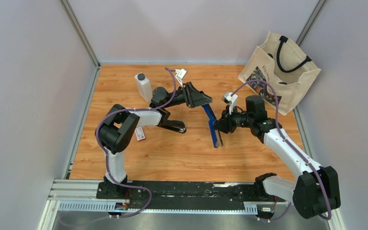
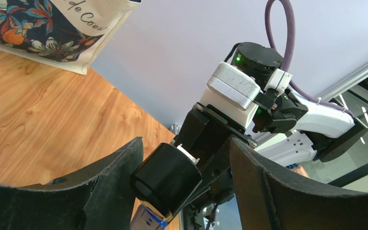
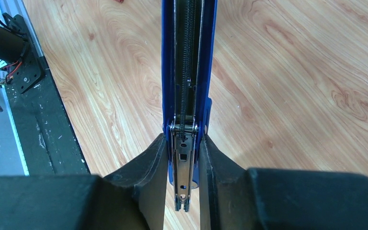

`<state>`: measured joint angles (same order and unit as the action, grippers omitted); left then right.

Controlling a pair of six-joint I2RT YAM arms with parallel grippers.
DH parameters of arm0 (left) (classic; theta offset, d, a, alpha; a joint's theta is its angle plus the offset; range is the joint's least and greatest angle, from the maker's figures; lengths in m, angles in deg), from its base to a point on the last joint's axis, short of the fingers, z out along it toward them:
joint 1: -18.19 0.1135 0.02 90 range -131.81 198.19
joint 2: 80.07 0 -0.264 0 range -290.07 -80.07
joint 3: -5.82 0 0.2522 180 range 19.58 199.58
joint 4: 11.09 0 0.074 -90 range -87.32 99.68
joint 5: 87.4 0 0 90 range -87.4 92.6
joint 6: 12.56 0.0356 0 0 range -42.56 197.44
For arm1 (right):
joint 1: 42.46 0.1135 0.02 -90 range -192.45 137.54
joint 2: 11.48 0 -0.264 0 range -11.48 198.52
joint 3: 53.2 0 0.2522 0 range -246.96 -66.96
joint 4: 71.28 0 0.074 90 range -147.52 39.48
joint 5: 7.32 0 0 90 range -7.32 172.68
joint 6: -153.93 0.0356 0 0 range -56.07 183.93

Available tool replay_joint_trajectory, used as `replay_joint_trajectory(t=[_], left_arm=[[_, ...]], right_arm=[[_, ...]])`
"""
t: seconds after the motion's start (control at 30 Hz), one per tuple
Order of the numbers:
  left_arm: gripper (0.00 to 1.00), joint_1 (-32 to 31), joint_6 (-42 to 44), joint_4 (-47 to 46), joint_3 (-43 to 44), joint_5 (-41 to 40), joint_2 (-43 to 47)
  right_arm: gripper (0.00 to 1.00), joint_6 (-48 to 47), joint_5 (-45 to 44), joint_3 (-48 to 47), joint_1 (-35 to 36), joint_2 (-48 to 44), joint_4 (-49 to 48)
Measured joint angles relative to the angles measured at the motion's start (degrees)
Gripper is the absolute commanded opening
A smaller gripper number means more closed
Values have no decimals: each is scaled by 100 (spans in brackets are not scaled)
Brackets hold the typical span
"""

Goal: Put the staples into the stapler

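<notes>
Open stapler (image 3: pixel 187 57) clamped in right hand (image 3: pixel 183 143), staples box (image 1: pixel 140 134) apart

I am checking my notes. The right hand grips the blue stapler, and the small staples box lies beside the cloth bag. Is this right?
Not quite. The staples box lies on the table beside the left arm, far from the cloth bag, as the top view shows. The right hand does grip the blue stapler.

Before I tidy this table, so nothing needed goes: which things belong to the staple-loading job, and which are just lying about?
For the job:
blue stapler, gripped by the right end effector
staples box

Lying about:
white bottle
tote bag
</notes>
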<state>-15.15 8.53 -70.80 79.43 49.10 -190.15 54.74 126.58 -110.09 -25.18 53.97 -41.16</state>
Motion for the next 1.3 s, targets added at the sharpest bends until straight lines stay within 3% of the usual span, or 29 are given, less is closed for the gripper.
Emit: replay_joint_trajectory(t=[0.47, 0.73, 0.87, 0.97, 1.17, 1.3], left_arm=[[77, 612, 66, -7, 116, -4, 0], [78, 1510, 221, 63, 184, 15, 293], [78, 1873, 656, 599, 57, 50, 883], [79, 2035, 1410, 1513, -306, 61, 1690], [79, 2017, 4527, 5578, -326, -575, 3836], [82, 2020, 6168, 7372, -363, -1322, 4809]], right_arm=[[0, -369, -282, -142, -59, -260, 625], [0, -424, -1110, -555, -59, 17, 1272], [0, -358, -1692, -1073, -59, 540, 1565], [0, -227, -2107, -1423, -55, 955, 1751], [0, 57, -2839, -2015, 66, 1729, 2085], [0, 212, -3171, -2483, 219, 2341, 2369]])
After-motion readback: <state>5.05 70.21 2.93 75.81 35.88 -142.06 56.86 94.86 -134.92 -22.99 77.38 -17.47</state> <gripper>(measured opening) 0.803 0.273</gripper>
